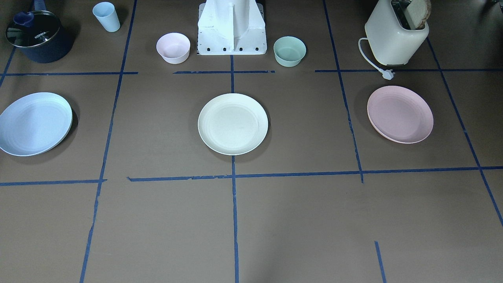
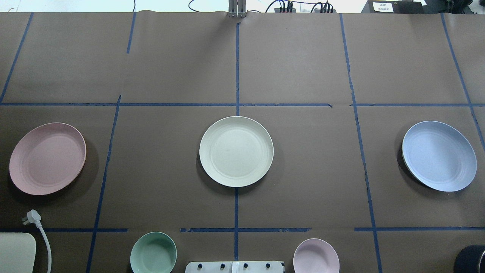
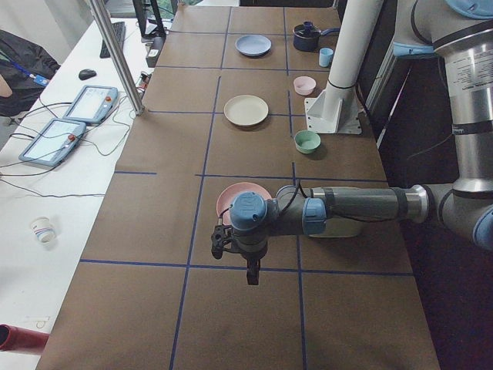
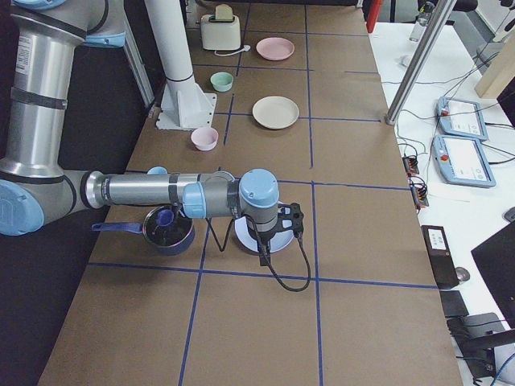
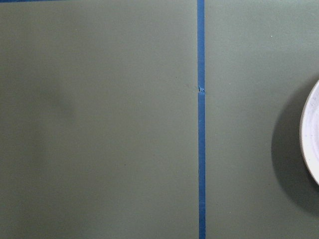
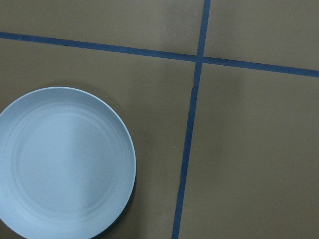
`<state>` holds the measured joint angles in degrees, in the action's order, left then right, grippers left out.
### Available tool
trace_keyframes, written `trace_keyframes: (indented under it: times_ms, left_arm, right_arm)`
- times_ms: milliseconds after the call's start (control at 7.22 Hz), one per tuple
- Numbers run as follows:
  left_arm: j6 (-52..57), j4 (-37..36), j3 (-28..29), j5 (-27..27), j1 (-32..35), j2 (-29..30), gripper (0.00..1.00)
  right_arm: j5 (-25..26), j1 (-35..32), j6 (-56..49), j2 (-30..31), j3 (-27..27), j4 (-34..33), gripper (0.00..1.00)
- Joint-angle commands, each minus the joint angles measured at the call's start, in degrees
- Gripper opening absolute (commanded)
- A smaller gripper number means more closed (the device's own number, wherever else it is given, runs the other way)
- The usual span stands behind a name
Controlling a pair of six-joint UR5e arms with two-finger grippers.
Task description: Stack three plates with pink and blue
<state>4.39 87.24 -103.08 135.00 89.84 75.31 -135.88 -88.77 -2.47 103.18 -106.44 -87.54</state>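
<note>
Three plates lie apart in a row on the brown table. The cream-white plate [image 2: 236,151] is in the middle, the pale pink plate [image 2: 47,158] on my left and the pale blue plate [image 2: 439,156] on my right. My left gripper [image 3: 252,271] hangs above the table just beside the pink plate [image 3: 228,197]; it shows only in the exterior left view, so I cannot tell its state. My right gripper [image 4: 263,256] hangs over the blue plate's [image 4: 278,243] edge; I cannot tell its state. The right wrist view shows the blue plate [image 6: 62,162] below, and the left wrist view shows the pink plate's rim [image 5: 311,134].
A pink bowl [image 1: 173,48] and a green bowl [image 1: 290,51] flank the robot base [image 1: 232,31]. A pale blue cup [image 1: 106,16] and a dark pot [image 1: 37,37] stand by the blue plate's side. A toaster [image 1: 397,35] with a cord stands near the pink plate.
</note>
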Motion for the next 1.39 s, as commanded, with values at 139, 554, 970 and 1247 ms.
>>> trace_keyframes:
  times_ms: [139, 554, 970, 1247]
  left_arm:
    - [0.44, 0.04, 0.25, 0.09, -0.46, -0.07, 1.00]
    - [-0.09, 0.39, 0.60, 0.00, -1.07, 5.00, 1.00]
    - [-0.18, 3.46, 0.25, 3.23, -1.07, 8.29, 1.00]
    - [-1.22, 12.88, 1.03, 3.78, -4.99, 7.06, 1.00]
  right_arm:
    - [0.00, 0.09, 0.01, -0.09, 0.00, 0.00, 1.00]
    - [0.00, 0.26, 0.01, -0.44, 0.00, 0.00, 1.00]
    - [-0.26, 0.27, 0.10, -0.53, 0.26, 2.52, 1.00]
    - [-0.35, 0.35, 0.10, -0.44, 0.26, 2.72, 1.00]
